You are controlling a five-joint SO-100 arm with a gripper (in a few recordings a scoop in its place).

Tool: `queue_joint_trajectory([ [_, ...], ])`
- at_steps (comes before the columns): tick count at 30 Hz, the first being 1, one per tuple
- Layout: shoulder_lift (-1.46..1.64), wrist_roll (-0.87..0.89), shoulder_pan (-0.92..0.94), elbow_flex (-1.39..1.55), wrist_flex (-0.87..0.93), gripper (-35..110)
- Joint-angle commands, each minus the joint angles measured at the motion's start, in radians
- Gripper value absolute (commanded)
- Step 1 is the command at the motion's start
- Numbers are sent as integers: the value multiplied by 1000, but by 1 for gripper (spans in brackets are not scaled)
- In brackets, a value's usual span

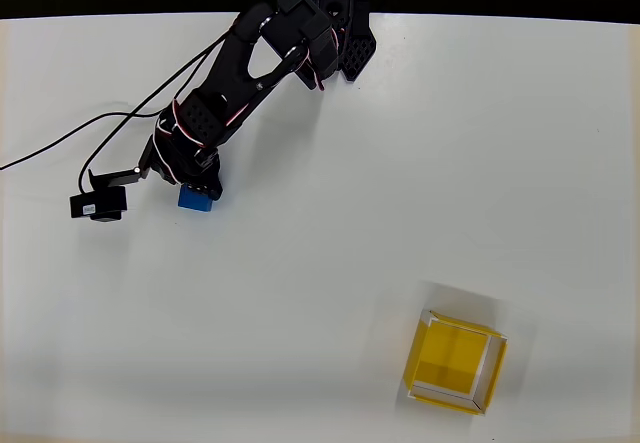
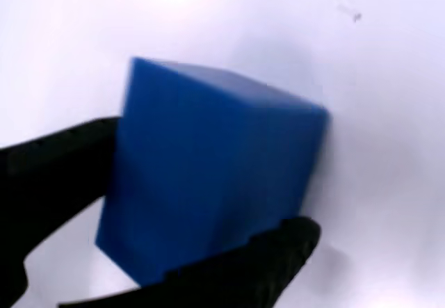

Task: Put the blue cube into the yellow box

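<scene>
The blue cube [image 1: 195, 199] sits at the left of the white table, under the tip of my black arm. My gripper [image 1: 199, 189] is down over it, shut on the blue cube. In the wrist view the blue cube [image 2: 215, 169] looms large and slightly tilted, and my gripper [image 2: 208, 183] presses it from two sides: one black finger [image 2: 62, 155] against its left face, the other along its lower edge. The yellow box [image 1: 455, 363], with a yellow floor and pale walls, stands far off at the lower right.
The arm's base [image 1: 335, 23] is mounted at the table's top edge. A small black camera [image 1: 98, 205] sticks out left of the gripper, and black cables [image 1: 60, 143] trail off the left side. White tabletop [image 1: 330, 233] lies between cube and box.
</scene>
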Motion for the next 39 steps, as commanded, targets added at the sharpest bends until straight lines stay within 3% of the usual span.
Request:
queue_joint_trajectory([
  [1,49,-9,-11,-49,-67,19],
  [5,80,-6,-26,-2,-118,11],
  [14,262,61,-132,114,-272,8],
  [28,583,181,-555,144,-549,10],
  [39,477,236,-873,51,-793,11],
])
